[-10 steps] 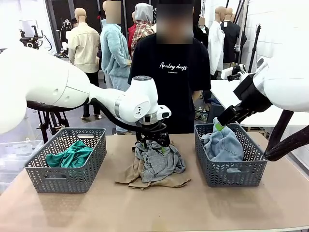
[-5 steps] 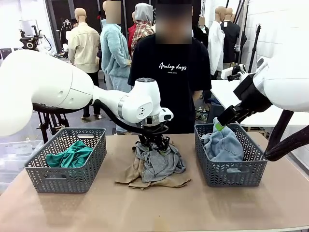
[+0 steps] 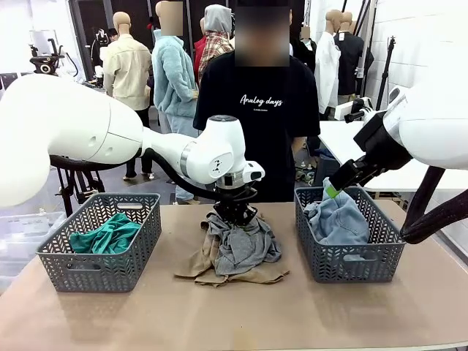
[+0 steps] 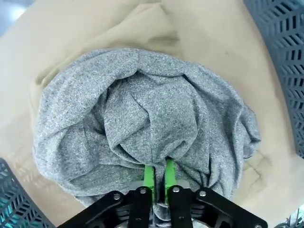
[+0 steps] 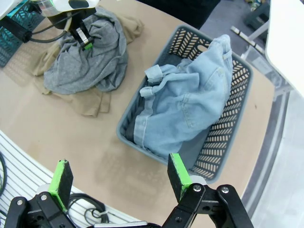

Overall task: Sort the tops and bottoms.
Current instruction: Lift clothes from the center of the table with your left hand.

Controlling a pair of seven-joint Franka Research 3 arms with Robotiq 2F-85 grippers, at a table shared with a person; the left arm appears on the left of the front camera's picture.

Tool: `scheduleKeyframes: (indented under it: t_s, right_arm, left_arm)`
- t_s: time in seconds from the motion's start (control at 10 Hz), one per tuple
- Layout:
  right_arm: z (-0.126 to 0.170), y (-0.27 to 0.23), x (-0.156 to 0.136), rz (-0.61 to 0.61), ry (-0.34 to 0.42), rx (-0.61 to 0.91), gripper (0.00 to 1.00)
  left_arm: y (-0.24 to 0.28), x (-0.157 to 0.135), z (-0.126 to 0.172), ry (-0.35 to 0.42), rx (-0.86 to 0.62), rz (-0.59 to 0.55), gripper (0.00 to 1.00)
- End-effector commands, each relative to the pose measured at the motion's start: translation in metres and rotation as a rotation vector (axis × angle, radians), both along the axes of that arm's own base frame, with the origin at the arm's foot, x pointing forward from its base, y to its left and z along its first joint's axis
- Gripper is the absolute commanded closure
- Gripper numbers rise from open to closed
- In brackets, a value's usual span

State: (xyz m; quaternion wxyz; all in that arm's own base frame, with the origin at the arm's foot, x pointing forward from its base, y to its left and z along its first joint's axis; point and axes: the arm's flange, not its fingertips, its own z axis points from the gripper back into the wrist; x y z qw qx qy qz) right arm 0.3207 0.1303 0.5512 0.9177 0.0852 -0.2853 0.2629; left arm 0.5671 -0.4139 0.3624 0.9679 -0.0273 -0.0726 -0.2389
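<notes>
Grey top (image 3: 245,248) central on tan table (image 3: 219,322)

The white left arm (image 3: 73,135) comes in from the left and bends down at the wrist over the middle of the tabletop (image 3: 234,314), toward its far edge. Its left gripper (image 3: 234,216) points straight down, jaws pinched nearly together on a fold of the crumpled grey cloth garment (image 4: 142,109). The white right arm (image 3: 439,124) hangs above the tabletop's right side, its right gripper (image 5: 116,173) raised, jaws spread wide, holding nothing.

Denim bottoms (image 5: 190,99) lie in grey basket (image 5: 224,135); right claw (image 5: 118,160) gapes.
</notes>
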Motion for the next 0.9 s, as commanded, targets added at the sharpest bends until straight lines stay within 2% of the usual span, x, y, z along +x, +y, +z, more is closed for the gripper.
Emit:
scheduleKeyframes:
  t_s: [0.0, 0.1, 0.4, 0.6, 0.8]
  right_arm:
    - [-0.002, -0.001, 0.0, 0.008, 0.005, -0.012, 0.0]
    - [-0.002, -0.001, 0.0, 0.008, 0.005, -0.012, 0.0]
    - [-0.002, -0.001, 0.0, 0.008, 0.005, -0.012, 0.0]
    - [-0.002, -0.001, 0.0, 0.008, 0.005, -0.012, 0.0]
    - [-0.002, -0.001, 0.0, 0.008, 0.005, -0.012, 0.0]
  left_arm:
    - [-0.001, -0.008, 0.016, -0.01, -0.011, 0.011, 1.0]
    - [0.0, -0.017, 0.028, -0.034, -0.022, 0.016, 1.0]
    - [0.003, -0.063, 0.09, -0.118, 0.023, 0.026, 1.0]
    - [0.011, -0.1, 0.142, -0.239, 0.016, 0.039, 1.0]
    - [0.02, -0.136, 0.193, -0.398, 0.042, 0.036, 1.0]
